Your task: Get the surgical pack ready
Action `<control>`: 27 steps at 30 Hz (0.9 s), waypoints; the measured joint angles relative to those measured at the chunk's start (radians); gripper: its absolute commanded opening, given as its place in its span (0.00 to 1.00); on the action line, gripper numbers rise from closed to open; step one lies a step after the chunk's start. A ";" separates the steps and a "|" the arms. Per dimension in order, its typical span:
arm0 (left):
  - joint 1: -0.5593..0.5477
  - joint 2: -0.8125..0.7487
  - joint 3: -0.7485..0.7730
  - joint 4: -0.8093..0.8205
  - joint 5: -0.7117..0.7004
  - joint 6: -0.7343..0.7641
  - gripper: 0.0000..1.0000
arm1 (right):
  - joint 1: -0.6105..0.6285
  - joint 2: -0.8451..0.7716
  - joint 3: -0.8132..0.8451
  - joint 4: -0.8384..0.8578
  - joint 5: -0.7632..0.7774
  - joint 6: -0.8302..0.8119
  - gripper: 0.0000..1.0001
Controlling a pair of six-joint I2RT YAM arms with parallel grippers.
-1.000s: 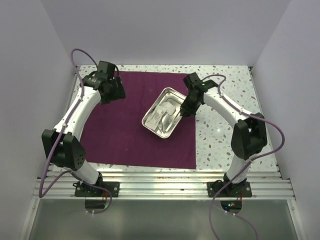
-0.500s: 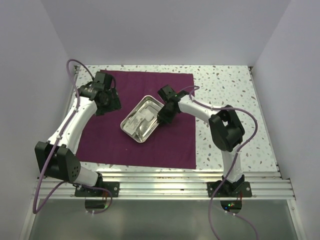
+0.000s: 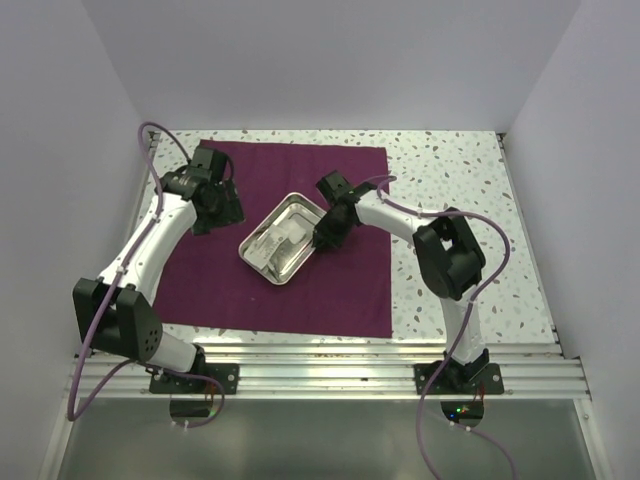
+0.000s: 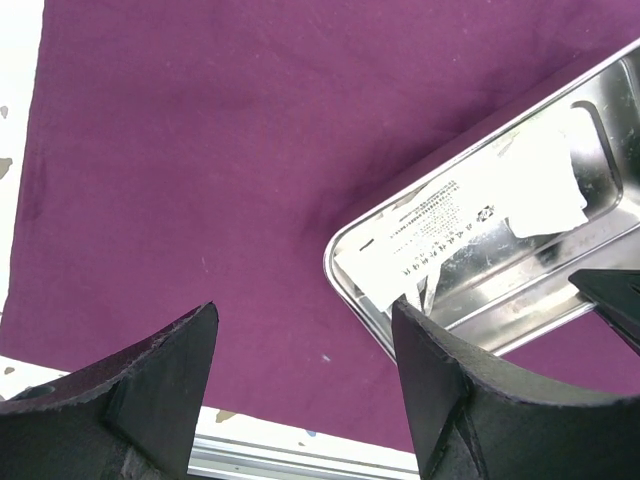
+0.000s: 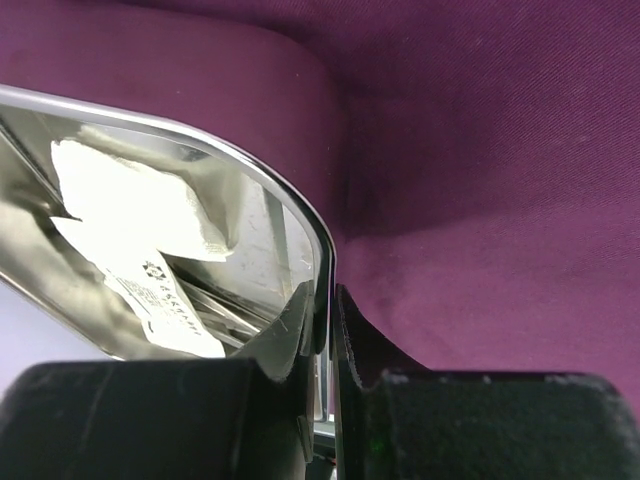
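Observation:
A deep-maroon cloth point(image 3: 220, 280) lies flat on the table. A shiny steel tray point(image 3: 262, 262) sits on it near the middle, holding white pads point(image 3: 292, 232) and thin metal instruments. My right gripper point(image 3: 322, 240) is shut on the tray's right rim point(image 5: 322, 265), one finger inside and one outside. My left gripper point(image 3: 208, 215) is open and empty above the cloth, left of the tray; the tray point(image 4: 560, 290) shows to its right in the left wrist view, with a printed white packet point(image 4: 440, 215) inside.
The speckled tabletop point(image 3: 450, 190) is bare to the right of the cloth. White walls enclose the table on three sides. An aluminium rail point(image 3: 320, 360) runs along the near edge.
My right gripper has carried the tray leftward and lowered it, from right of the cloth's middle to its middle; over the last half second it barely moved. My left arm shifted slightly.

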 measured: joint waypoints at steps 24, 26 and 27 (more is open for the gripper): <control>0.171 0.134 -0.169 0.068 0.100 0.026 0.00 | -0.250 -0.002 0.346 -0.023 0.026 -0.739 0.00; 0.172 0.169 -0.192 0.076 0.110 0.025 0.00 | -0.251 0.103 0.439 0.001 0.011 -0.805 0.00; 0.172 0.187 -0.196 0.080 0.113 0.024 0.00 | -0.246 0.143 0.458 0.011 -0.001 -0.829 0.00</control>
